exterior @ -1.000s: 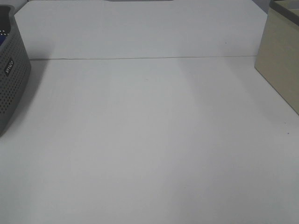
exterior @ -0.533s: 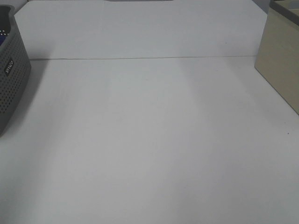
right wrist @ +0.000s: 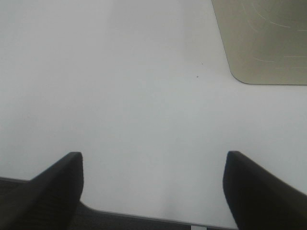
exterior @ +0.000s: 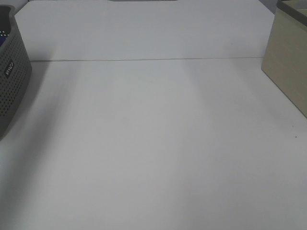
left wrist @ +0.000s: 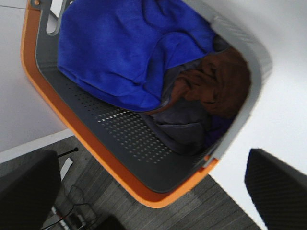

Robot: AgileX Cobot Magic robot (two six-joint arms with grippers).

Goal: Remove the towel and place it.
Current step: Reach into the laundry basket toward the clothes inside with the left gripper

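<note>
From high up: bare white desk (exterior: 153,143), grey basket (exterior: 12,81) cut off by the left edge, beige box (exterior: 288,72) at the right, no arm in sight. From the left wrist: a look down into the basket, orange-rimmed and perforated. Towel (left wrist: 124,52) bunched inside, filling one end, touching a brown cloth (left wrist: 218,81) and a grey cloth (left wrist: 184,129). Left jaws spread wide above the basket, empty, touching nothing. From the right wrist: right jaws likewise wide and empty, hanging over bare desk, box near one corner. Judged barely begun: towel not yet gripped or lifted. Left to do: lower onto the blue folds, pinch, draw clear of the other cloths, lay out on the desk.
</note>
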